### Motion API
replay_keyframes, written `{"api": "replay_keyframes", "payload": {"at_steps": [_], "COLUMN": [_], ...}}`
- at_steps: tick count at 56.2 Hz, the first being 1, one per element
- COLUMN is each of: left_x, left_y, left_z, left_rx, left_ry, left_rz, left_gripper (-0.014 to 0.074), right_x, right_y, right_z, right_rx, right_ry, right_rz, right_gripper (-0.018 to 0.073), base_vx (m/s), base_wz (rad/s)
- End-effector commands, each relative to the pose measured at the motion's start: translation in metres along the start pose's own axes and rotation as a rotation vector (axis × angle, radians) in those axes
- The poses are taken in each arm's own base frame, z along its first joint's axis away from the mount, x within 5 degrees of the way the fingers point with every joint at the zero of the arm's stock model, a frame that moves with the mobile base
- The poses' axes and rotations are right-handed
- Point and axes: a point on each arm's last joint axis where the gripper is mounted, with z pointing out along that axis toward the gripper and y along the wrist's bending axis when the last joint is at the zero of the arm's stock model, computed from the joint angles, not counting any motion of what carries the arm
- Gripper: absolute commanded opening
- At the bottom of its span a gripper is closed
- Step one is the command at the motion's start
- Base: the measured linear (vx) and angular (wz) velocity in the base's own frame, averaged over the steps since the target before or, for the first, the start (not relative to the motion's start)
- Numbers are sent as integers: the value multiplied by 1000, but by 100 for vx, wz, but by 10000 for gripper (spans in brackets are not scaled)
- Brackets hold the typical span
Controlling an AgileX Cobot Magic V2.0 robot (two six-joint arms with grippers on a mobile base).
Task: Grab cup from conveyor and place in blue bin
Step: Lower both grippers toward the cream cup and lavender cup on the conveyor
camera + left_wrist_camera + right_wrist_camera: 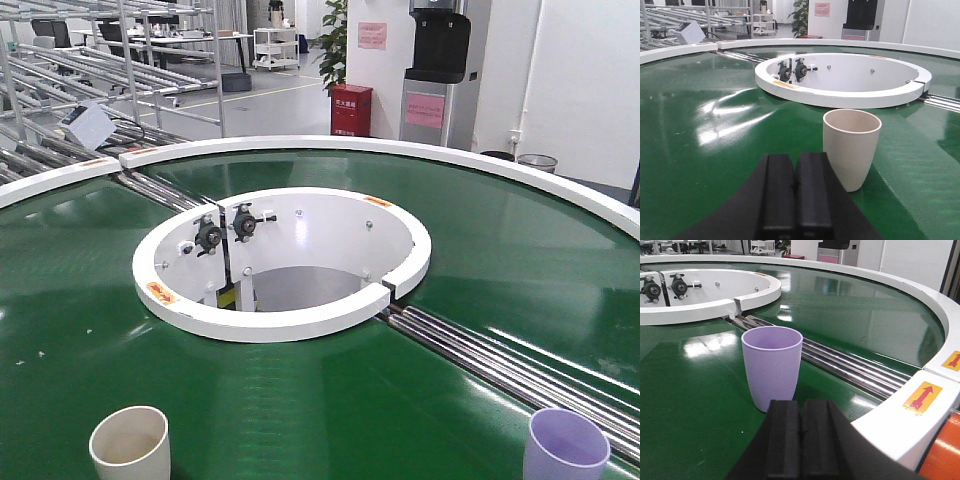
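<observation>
A cream cup (130, 442) (851, 148) stands upright on the conveyor's green belt (330, 400) at the near left. A lilac cup (565, 445) (772, 366) stands upright at the near right, beside the steel rollers (850, 365). My left gripper (795, 159) is shut with nothing in it, and the cream cup is just ahead and to its right. My right gripper (801, 405) is shut and empty, with the lilac cup just ahead and slightly to its left. Neither gripper shows in the front view. The blue bin is out of view.
The white central well (285, 265) sits mid-belt with two black bearings (225, 230) inside. The white outer rim (920, 395) with red arrow labels runs close at my right. Beyond the conveyor stand steel racks (90, 70), a red box (351, 109) and a water dispenser (437, 70).
</observation>
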Motion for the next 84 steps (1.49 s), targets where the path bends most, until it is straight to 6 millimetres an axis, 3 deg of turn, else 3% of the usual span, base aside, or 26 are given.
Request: {"api": "replay_keyframes", "payload": {"at_steps": [1,43,67,74,84], "left_x": [-4,-8,-31,-56,-131], "left_y": [-1,-2,-7,-8,-12], "left_z": [0,-1,-6,-13,-40], "left_rx": [18,27,84,80,4], "left_ry": [-77,-118,-339,-352,-371], "left_rz": [-14,-14,-55,-79,130], "left_gripper": [0,0,0,0,0], "right_x": [-2,-3,-29,-60,-127], "right_y": [1,1,3,2,-1], "right_z": [0,0,-6,-16,-30], "right_rx": [-5,-6,-30,-25,-3], "right_ry": [-72,-87,-368,-408,-292], "right_rz": [-13,-14,11,13,12], "right_gripper": [-9,-9,-9,-9,-9], "base_vx": [0,0,0,0,0], "base_wz": [0,0,0,0,0]}}
